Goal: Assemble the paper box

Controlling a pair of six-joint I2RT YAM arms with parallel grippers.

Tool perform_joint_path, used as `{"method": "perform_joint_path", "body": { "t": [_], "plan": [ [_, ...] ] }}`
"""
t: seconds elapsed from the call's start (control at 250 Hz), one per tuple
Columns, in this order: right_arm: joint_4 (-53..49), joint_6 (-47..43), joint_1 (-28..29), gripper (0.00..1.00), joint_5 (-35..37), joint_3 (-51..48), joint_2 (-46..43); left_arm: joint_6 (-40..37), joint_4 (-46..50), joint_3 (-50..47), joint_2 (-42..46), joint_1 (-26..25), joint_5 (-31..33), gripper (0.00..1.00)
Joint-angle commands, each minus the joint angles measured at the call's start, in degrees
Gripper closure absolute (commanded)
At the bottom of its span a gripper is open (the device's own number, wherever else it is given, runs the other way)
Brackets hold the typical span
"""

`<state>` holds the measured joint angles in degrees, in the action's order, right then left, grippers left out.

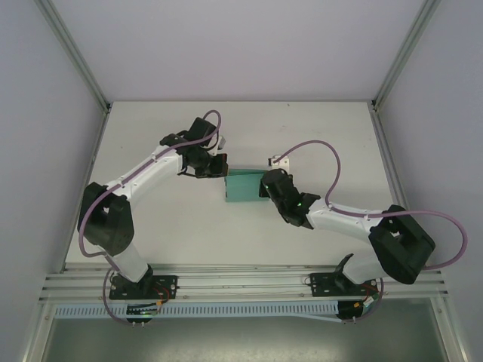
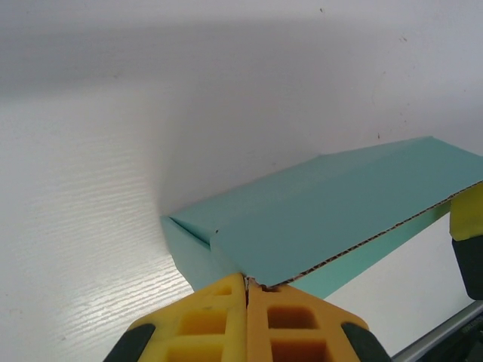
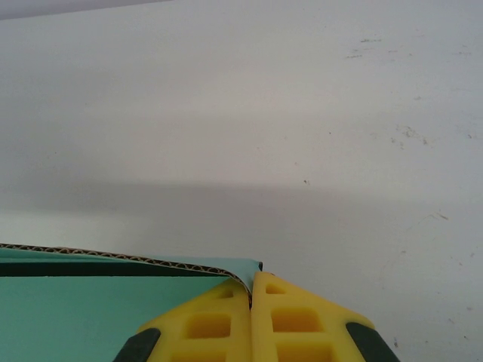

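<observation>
The paper box (image 1: 243, 186) sits near the middle of the white surface (image 1: 324, 136), between the ends of the two arms. From above it shows as a small teal rectangle. In the left wrist view the paper box (image 2: 332, 215) is a folded piece of teal card. A broad upper panel slopes up to the right, its raw corrugated edge faces the camera, and a narrower strip folds under it along the left. Its shadow falls on the surface behind.

The left fingers (image 2: 204, 320) are yellow with hollow cells. They are pressed together with no gap, and the corner of the card's corrugated edge is nipped right at their tips. In the top view the left fingers (image 1: 219, 167) meet the box at its far left corner.

The right fingers (image 3: 207, 324) are likewise squeezed flat together. The box's (image 3: 98, 309) edge curls down into the seam between them, so they pinch the card at its corner. Seen from above, the right fingers (image 1: 266, 185) touch the box's right side.

Purple cables (image 1: 317, 147) loop over both arms.
</observation>
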<state>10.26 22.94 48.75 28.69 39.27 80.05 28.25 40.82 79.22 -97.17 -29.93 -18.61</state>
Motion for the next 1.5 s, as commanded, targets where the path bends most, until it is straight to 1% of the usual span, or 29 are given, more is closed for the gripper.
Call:
{"method": "perform_joint_path", "body": {
  "t": [0.0,0.104,0.228,0.324,0.448,0.52,0.568,0.64,0.715,0.791,0.835,0.887,1.003,1.079,1.127,1.183,1.211,1.271,1.283,1.355,1.403,1.495],
  "plan": [
    [-13.3,1.9,1.1,1.00,-2.6,-3.6,3.5,2.6,4.2,2.6,-0.5,0.0,-2.2,1.00],
    [-13.2,1.9,1.7,1.00,-1.1,-3.9,3.7,4.6,4.6,2.9,-2.1,0.1,-2.6,1.00],
    [-12.7,2.0,3.2,1.00,2.6,-4.2,3.8,8.4,4.2,1.9,-2.3,0.3,-3.0,1.00],
    [-12.0,1.7,4.5,1.00,5.0,-4.4,4.2,9.9,5.2,2.6,-3.5,0.5,-3.6,1.00],
    [-11.5,0.8,5.7,1.00,7.1,-4.4,4.2,9.4,7.3,5.6,-5.0,0.7,-7.4,1.00],
    [-11.6,0.9,5.8,1.00,7.7,-4.5,4.1,8.7,10.8,8.0,-5.8,0.7,-5.7,1.00],
    [-11.4,0.9,5.8,1.00,7.6,-4.7,4.0,8.8,11.5,8.2,-6.0,1.0,-5.9,1.00],
    [-10.9,0.9,5.8,1.00,7.3,-5.1,3.8,9.4,10.3,7.4,-6.0,1.9,-9.2,1.00],
    [-10.7,0.8,5.8,1.00,6.9,-5.2,3.9,9.6,9.7,7.4,-6.5,2.6,-11.3,1.00],
    [-10.6,0.5,5.8,1.00,6.8,-5.1,3.9,9.1,11.1,8.4,-7.0,2.6,-9.9,1.00],
    [-10.7,0.5,5.8,1.00,6.9,-5.1,3.9,8.5,10.6,7.4,-6.5,2.6,-9.8,1.00],
    [-10.2,0.5,5.8,1.00,7.1,-5.4,3.8,8.2,9.9,5.6,-5.6,2.6,-8.0,1.00],
    [-8.0,0.4,5.9,1.00,7.1,-6.1,3.9,7.5,4.1,-1.7,-3.6,2.2,-6.1,1.00],
    [-7.7,0.4,6.1,1.00,7.3,-6.1,4.1,7.8,-0.2,-5.9,-3.0,1.3,-6.8,1.00],
    [-7.8,0.5,6.2,1.00,7.8,-6.1,4.0,7.9,-0.9,-7.3,-2.6,0.2,-4.1,1.00],
    [-8.0,0.7,6.4,1.00,8.6,-6.3,3.7,7.7,0.0,-7.9,-2.0,-1.4,0.7,1.00],
    [-8.1,0.9,6.5,1.00,8.8,-6.3,3.5,7.9,0.3,-8.2,-1.5,-1.9,1.9,1.00],
    [-7.7,1.3,6.6,1.00,9.3,-6.7,2.9,8.2,-0.7,-9.3,-1.1,-2.8,1.8,1.00],
    [-7.5,1.3,6.7,1.00,9.3,-6.8,2.8,8.4,-1.2,-9.6,0.3,-3.0,1.5,1.00],
    [-5.8,1.2,7.1,1.00,9.4,-7.4,2.1,8.6,-3.6,-11.2,2.0,-3.6,-2.0,1.00],
    [-5.4,0.9,7.9,1.00,10.5,-7.6,1.6,8.5,-4.3,-12.0,2.8,-4.3,-3.0,1.00],
    [-5.7,0.5,9.6,1.00,13.6,-8.3,0.6,8.0,-2.8,-12.9,4.3,-6.4,1.5,1.00]
  ]
}}
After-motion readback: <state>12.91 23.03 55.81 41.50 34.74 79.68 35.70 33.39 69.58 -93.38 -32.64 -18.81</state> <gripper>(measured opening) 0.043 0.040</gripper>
